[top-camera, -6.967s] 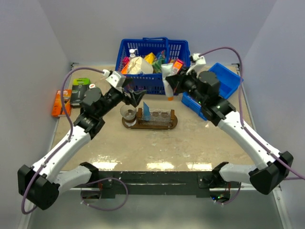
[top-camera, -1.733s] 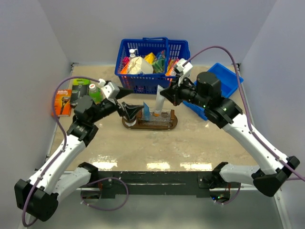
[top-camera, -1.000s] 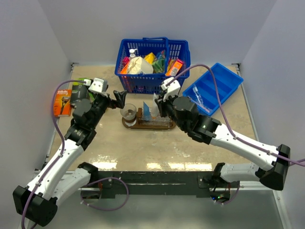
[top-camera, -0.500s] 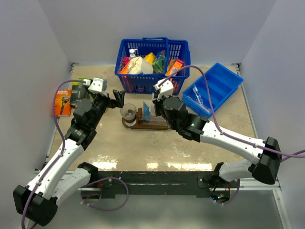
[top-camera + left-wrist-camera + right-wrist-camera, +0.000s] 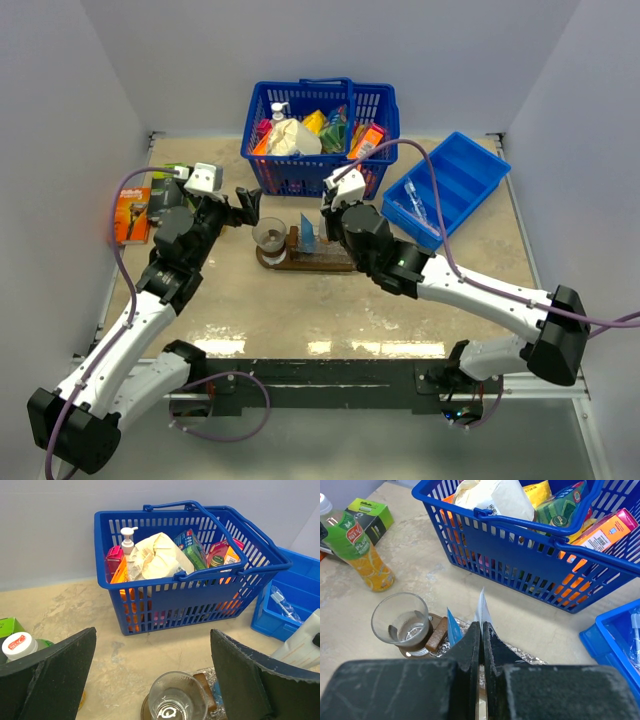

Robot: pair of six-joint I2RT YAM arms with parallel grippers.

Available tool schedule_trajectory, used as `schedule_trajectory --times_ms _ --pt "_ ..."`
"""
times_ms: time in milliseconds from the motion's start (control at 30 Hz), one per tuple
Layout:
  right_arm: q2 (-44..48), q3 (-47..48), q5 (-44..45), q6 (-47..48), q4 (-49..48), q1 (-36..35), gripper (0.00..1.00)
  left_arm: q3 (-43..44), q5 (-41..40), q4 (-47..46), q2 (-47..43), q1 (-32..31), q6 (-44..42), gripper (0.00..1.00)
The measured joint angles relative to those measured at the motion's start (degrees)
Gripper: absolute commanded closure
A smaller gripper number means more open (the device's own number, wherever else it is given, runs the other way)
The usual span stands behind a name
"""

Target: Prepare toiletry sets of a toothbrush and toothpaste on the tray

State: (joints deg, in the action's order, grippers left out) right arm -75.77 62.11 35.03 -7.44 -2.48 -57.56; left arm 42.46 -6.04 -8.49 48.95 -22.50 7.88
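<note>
The dark brown tray (image 5: pixel 352 262) lies mid-table in front of the basket. A clear glass cup (image 5: pixel 269 236) stands on its left end, also in the left wrist view (image 5: pixel 175 700). A flat blue wedge tube (image 5: pixel 308 232) stands upright beside the cup. My right gripper (image 5: pixel 327 213) is shut on a paler whitish-blue tube (image 5: pixel 481 606), held upright over the tray just right of the blue tube (image 5: pixel 452 628). My left gripper (image 5: pixel 246 203) is open and empty, above and left of the cup. A thin clear-wrapped stick (image 5: pixel 418 210) lies in the blue bin; I cannot tell whether it is the toothbrush.
A blue basket (image 5: pixel 320 170) full of packages stands behind the tray. A blue plastic bin (image 5: pixel 462 180) sits at the right. A green-labelled bottle (image 5: pixel 356 550), a green box (image 5: pixel 370 512) and an orange razor pack (image 5: pixel 130 215) are at the left.
My right arm has carried the whitish tube from beside the basket down over the tray. My left gripper has drawn back from the cup to the left. In the last half second little moved.
</note>
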Motion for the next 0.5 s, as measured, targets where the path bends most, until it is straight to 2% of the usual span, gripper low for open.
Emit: schedule_trajectory --times_ms 500 --pt "-2.2 -0.7 0.0 0.0 -1.9 1.0 1.0 -0.2 -0.4 0.0 -0.1 0.0 0.0 0.0"
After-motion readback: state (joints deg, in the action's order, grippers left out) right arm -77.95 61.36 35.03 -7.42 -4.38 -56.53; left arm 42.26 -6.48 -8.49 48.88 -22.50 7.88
